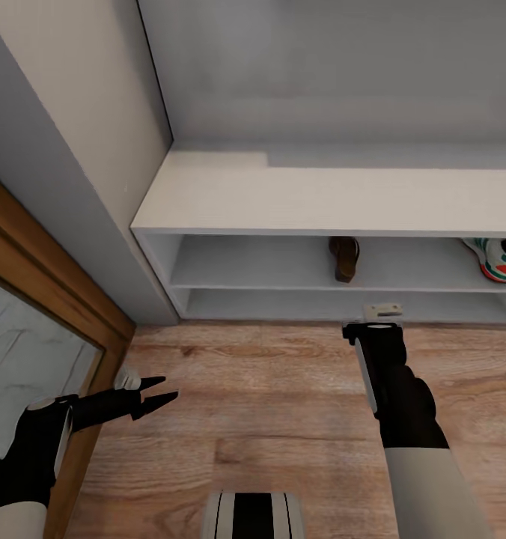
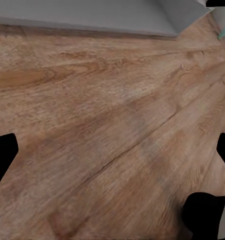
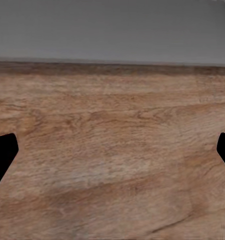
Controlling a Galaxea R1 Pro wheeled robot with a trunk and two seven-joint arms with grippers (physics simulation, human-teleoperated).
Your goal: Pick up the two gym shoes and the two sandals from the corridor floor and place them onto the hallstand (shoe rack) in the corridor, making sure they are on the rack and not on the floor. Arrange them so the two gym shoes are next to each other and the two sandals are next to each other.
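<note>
The pale hallstand (image 1: 320,198) stands against the wall ahead, with two open slots. One dark brown sandal (image 1: 344,258) lies on its upper inner shelf. On the same shelf at the far right rests a white gym shoe (image 1: 500,260) with green stripes, cut by the picture's edge. My right gripper (image 1: 382,314) hovers low over the wood floor (image 1: 268,404) just before the bottom slot; in the right wrist view its fingers (image 3: 2,155) stand wide apart, open and empty. My left gripper (image 1: 159,393) is open over the floor at the left, holding nothing.
A brown wooden door frame (image 1: 51,277) with a pale panel runs along the left, close to my left arm. A grey wall corner (image 1: 96,187) meets the rack's left end. My own base (image 1: 253,516) shows at the bottom.
</note>
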